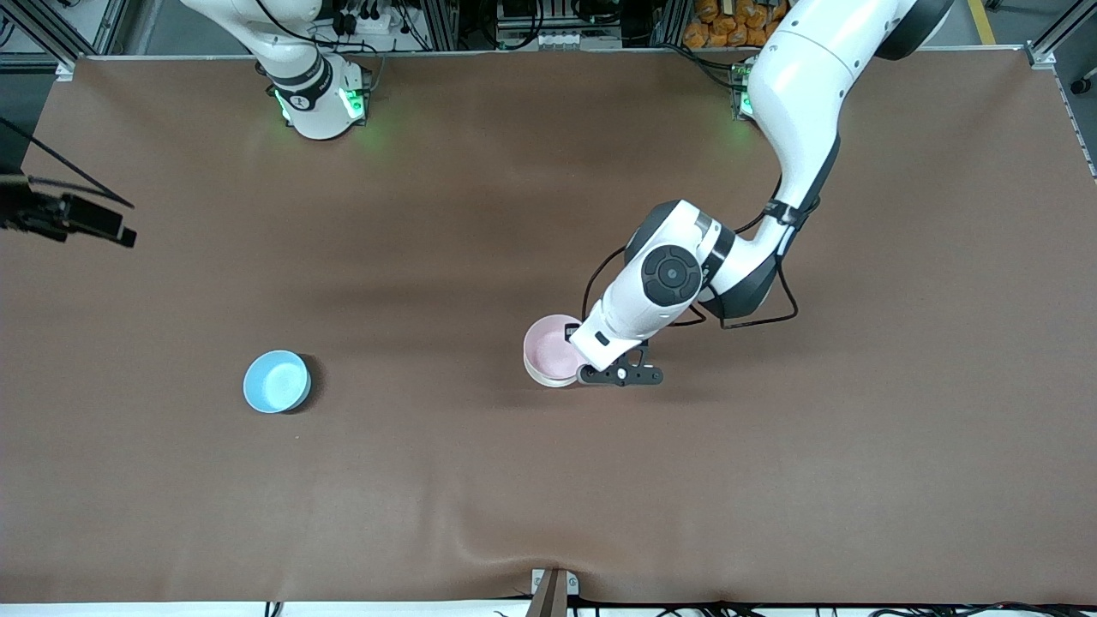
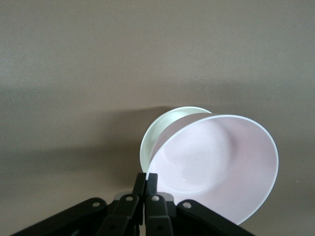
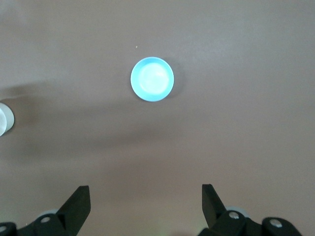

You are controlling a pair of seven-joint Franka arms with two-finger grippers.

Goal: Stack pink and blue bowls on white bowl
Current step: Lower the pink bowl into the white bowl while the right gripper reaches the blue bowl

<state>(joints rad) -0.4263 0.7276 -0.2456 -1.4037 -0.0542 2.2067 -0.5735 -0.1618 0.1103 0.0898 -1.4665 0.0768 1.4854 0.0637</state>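
Left pincer (image 2: 145,183) pinching pink bowl (image 2: 216,164) rim over white bowl (image 2: 162,128), right pincer (image 3: 146,206) spread high above blue bowl (image 3: 152,79).

A robotics lab: two white arm bases (image 1: 317,98) bolted along the frame's top edge, a brown-covered table (image 1: 428,480), aluminium framing (image 1: 51,34) and tangled cables (image 1: 548,21) above.

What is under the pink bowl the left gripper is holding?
The white bowl lies under the pink bowl, which the left gripper pinches by the rim, tilted. Only a crescent of the white rim shows; whether the bowls touch is hidden.
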